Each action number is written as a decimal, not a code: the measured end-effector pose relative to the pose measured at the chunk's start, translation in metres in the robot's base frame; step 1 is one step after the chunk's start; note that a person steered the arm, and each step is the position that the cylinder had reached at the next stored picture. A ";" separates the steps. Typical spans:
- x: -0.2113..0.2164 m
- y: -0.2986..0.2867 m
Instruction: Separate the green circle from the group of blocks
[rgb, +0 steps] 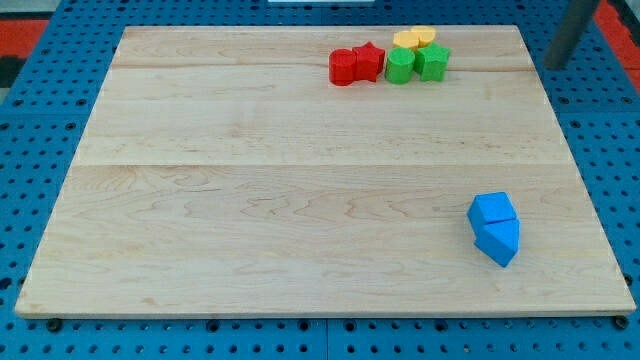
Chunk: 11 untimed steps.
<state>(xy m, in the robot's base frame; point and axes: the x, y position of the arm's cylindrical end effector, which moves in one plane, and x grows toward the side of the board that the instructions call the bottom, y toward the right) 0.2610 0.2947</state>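
Observation:
The green circle (400, 67) sits in a tight group near the view's top edge of the wooden board (250, 200). A red star (369, 61) touches its left side, with a second red block (342, 67) further left. A green star (433, 62) is at its right. Two yellow blocks (415, 39) lie just behind it. My tip (557, 66) is at the view's top right, beyond the board's right edge, well to the right of the group and touching no block.
Two blue blocks, one (493, 210) above the other (498, 243), touch each other near the board's lower right. Blue pegboard (40, 120) surrounds the board on all sides.

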 end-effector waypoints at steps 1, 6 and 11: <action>-0.012 -0.053; 0.019 -0.231; 0.028 -0.143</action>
